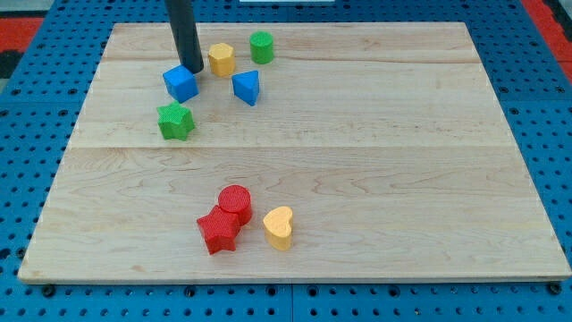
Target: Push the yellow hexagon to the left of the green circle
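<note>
The yellow hexagon (pixel 222 59) lies near the view's top, just left of and slightly below the green circle (pixel 262 46), a small gap apart. My tip (pixel 190 69) is down on the board at the left of the yellow hexagon, right behind the blue cube (pixel 180 83) and touching or nearly touching it. The rod rises out of the view's top.
A blue triangle (pixel 247 87) lies below the yellow hexagon. A green star (pixel 175 121) lies below the blue cube. Near the view's bottom are a red circle (pixel 235 203), a red star (pixel 219 231) and a yellow heart (pixel 279 226). The wooden board (pixel 402 161) sits on a blue perforated table.
</note>
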You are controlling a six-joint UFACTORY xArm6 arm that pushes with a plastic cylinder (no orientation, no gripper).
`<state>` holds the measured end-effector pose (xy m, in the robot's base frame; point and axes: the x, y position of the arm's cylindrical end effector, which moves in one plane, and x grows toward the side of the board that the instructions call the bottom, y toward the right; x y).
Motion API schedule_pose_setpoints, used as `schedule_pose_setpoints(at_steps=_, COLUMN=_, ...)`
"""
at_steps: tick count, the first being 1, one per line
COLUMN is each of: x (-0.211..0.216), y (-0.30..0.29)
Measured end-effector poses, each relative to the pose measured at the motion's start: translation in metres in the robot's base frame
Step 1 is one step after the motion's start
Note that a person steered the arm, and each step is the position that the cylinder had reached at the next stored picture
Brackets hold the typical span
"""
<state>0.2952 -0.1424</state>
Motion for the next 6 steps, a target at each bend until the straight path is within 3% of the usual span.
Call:
schedule_pose_setpoints(at_steps=2, x=0.0, y=0.026)
schedule_pose_setpoints(at_steps=4, x=0.003, y=0.137)
schedule_pose_setpoints(at_steps=5, x=-0.011, y=0.127)
schedule_pose_setpoints(at_steps=6, x=-0.016, y=0.076)
